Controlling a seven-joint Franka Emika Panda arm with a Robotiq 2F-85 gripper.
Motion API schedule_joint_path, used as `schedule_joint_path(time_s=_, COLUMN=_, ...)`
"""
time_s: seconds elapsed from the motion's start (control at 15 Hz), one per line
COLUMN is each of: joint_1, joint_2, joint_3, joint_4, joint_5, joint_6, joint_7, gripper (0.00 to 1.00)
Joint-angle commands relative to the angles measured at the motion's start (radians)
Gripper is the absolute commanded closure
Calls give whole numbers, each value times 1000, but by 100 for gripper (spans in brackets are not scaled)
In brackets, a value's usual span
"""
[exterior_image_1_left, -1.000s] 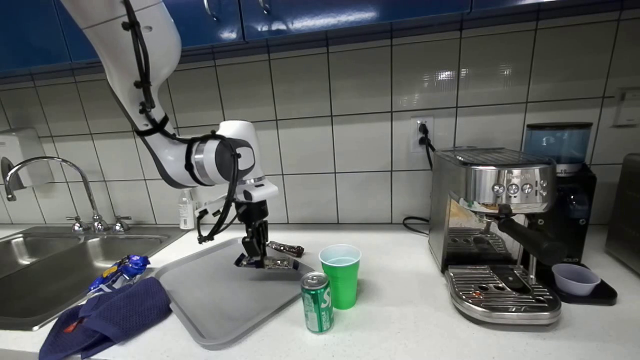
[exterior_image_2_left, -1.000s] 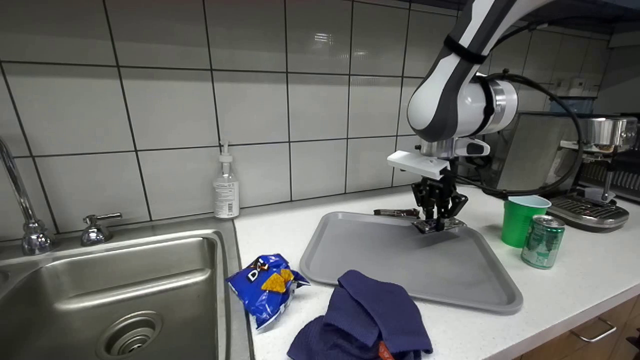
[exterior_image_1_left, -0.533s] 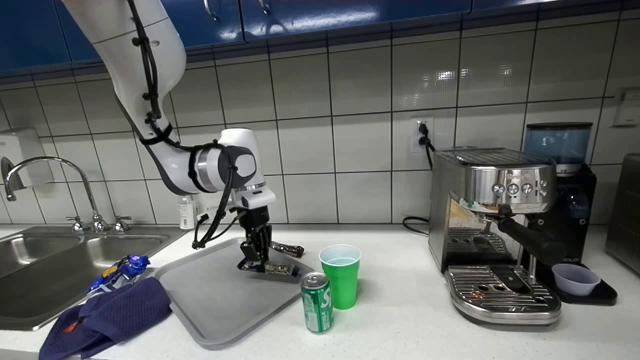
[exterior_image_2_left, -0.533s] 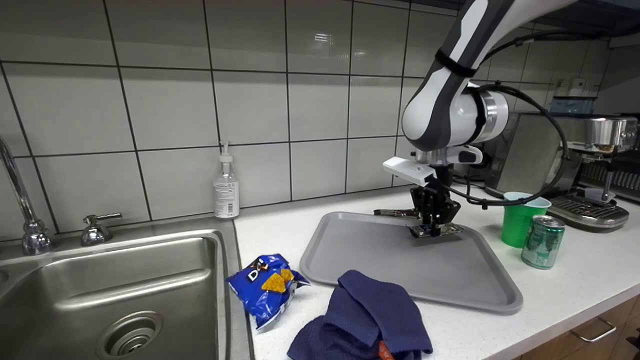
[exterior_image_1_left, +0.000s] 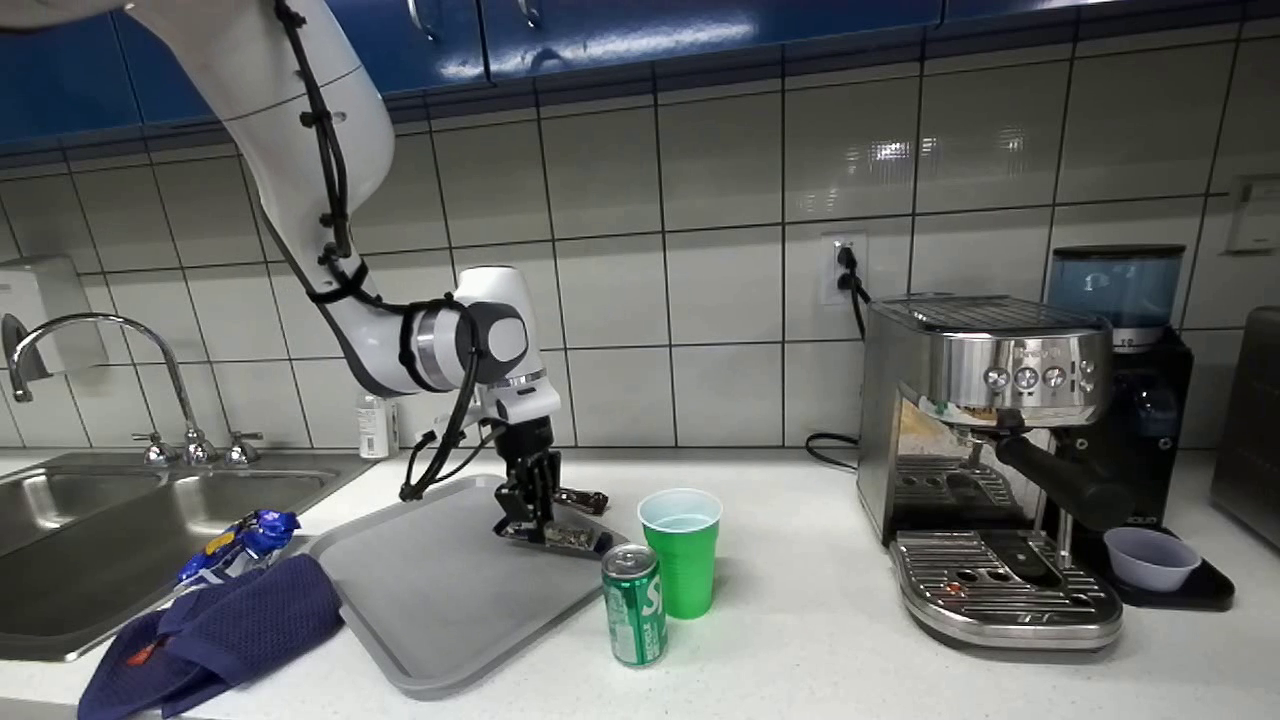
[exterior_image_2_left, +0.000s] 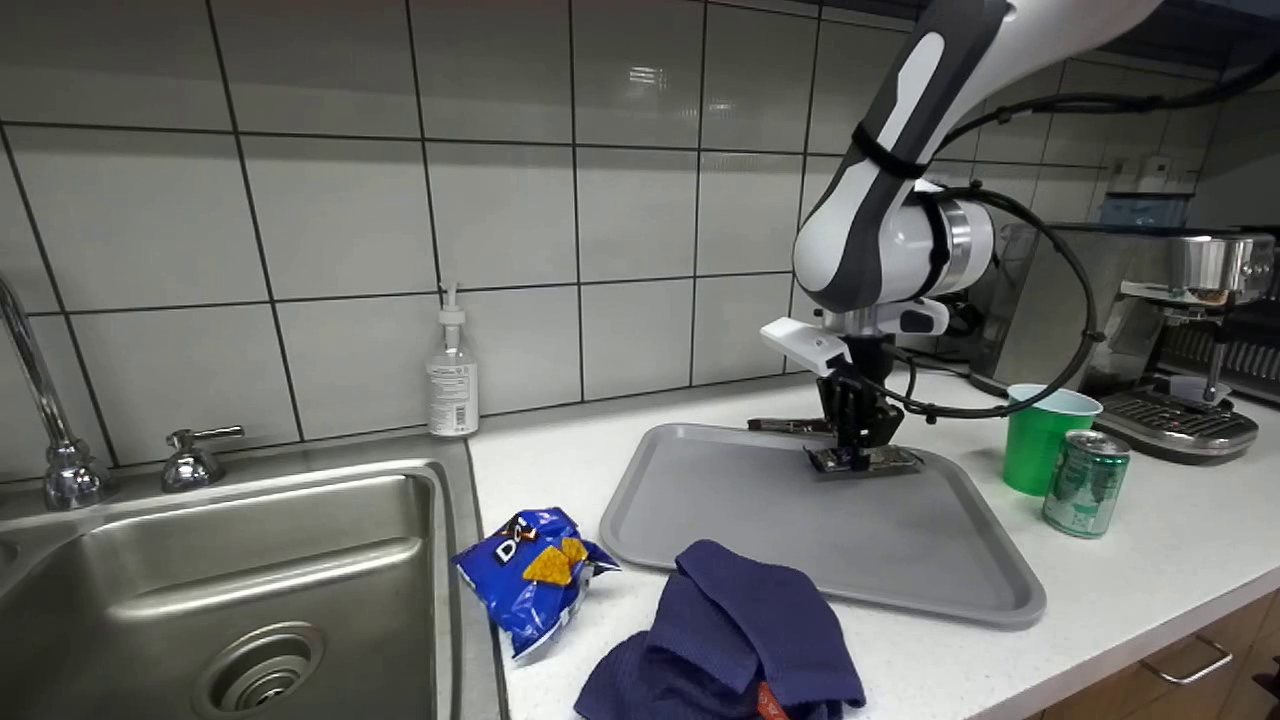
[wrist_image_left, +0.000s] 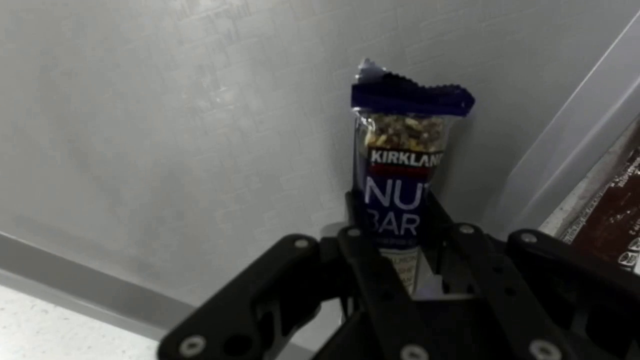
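Observation:
My gripper is shut on a nut bar in a dark blue and clear wrapper, with one finger along each long side. The bar also shows between and beside the fingers in both exterior views. The gripper points down over the back right part of a grey tray. The bar lies flat, at or just above the tray surface; I cannot tell if it touches. A brown-wrapped bar lies on the counter behind the tray, partly hidden by the gripper.
A green cup and a green can stand right of the tray. A blue chip bag and navy cloth lie by the sink. A coffee machine stands farther right. A soap bottle is by the wall.
The gripper has moved with the nut bar, a little right and down in an exterior view, left and slightly down in the other. The bar has turned slightly. Other objects stay put.

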Motion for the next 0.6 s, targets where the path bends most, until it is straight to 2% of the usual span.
schedule_joint_path(time_s=0.0, joint_1=-13, joint_2=21, joint_3=6, joint_4=45, joint_5=6, joint_6=-25, joint_7=5, gripper=41)
schedule_joint_path(time_s=0.33, joint_1=-31, joint_2=5, joint_3=12, joint_4=49, joint_5=-2, joint_6=-33, joint_7=-47, gripper=3)
schedule_joint_path(time_s=0.53, joint_1=-54, joint_2=-13, joint_3=22, joint_4=43, joint_5=-3, joint_6=-48, joint_7=-117, gripper=0)
